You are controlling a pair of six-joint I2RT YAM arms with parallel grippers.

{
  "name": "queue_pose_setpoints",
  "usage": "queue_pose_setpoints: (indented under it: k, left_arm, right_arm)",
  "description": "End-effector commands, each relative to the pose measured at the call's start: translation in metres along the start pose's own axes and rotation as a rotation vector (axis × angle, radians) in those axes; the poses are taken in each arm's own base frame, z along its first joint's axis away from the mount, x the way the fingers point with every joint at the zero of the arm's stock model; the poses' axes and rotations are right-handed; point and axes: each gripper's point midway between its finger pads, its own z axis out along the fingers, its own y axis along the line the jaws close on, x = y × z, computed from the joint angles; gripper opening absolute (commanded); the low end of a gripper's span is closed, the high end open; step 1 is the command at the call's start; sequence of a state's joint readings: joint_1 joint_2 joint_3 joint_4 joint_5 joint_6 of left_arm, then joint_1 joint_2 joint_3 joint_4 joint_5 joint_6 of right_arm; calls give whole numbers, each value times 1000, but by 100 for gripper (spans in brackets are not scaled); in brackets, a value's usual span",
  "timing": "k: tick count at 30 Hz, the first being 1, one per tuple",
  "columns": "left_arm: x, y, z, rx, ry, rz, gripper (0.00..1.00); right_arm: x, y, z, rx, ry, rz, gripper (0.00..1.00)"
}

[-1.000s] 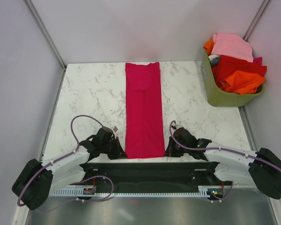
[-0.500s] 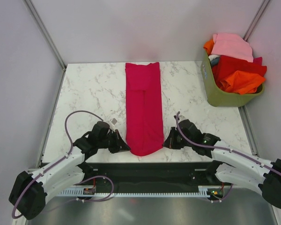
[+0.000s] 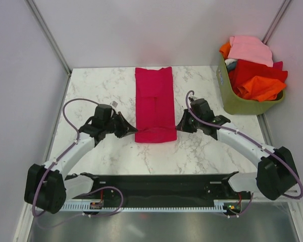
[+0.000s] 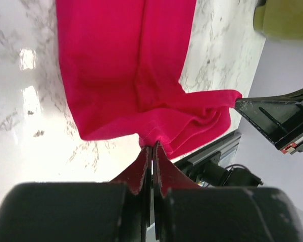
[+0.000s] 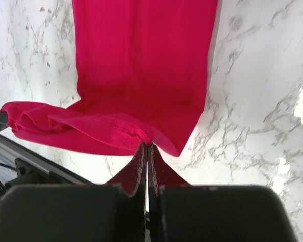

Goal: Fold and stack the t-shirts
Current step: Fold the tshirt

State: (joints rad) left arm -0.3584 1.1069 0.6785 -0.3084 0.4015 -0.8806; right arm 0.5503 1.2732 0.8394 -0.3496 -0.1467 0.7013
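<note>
A crimson t-shirt lies as a long narrow strip down the middle of the marble table, its near end lifted and doubled back over itself. My left gripper is shut on the left corner of that raised hem. My right gripper is shut on the right corner. The hem sags between the two grippers, above the lower layer of the shirt. More t-shirts, pink, red and orange, are piled in the basket at the back right.
An olive-green basket stands at the table's back right corner against the wall. Grey walls close in the table on the left, back and right. The black and metal arm mount runs along the near edge.
Both grippers have carried the shirt's near hem away from the table's front edge towards the back, folding the strip over itself. The visible shirt is now about three quarters as long.
</note>
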Motion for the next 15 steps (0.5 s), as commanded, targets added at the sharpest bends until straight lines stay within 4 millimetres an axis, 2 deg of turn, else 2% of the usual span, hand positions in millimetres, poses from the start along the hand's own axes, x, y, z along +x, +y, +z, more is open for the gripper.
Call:
queue_pose_setpoints:
  k: [1,2,3,4,6,7,9,10,11,15]
  left_arm:
    - [-33,-12,8,18,-46,48,2]
    - [-43,-17,9,26,-61,52,2]
    - [-48,-17,13,21,-66,52,2]
    - [-55,-10,20,2,-64,36,2]
    - [-70,-15,25,9,-82,36,2]
    - [-77,-11,31,-3,-83,24,2]
    - [-92,-16,33,3,-103,36,2]
    - [-97,-17,35,2,-108,36,2]
    - [-105,-18,40,2,-112,37,2]
    - [-119,-20,54,2,-96,31,2]
  right_arm:
    - [-37,7,7,-19,-33,-33,0]
    - [-41,8,10,-25,-27,-35,0]
    - [-57,11,10,-32,-51,-28,0]
    - [-58,5,19,-17,-29,-24,0]
    - [-75,7,23,-31,-38,-15,0]
    - [-75,2,32,-20,-20,-9,0]
    - [-89,2,36,-31,-25,-2,0]
    - [-89,-1,45,-26,-7,5,0]
    - [-97,4,47,-40,-14,-2,0]
    - [-107,-3,67,-45,19,19,0]
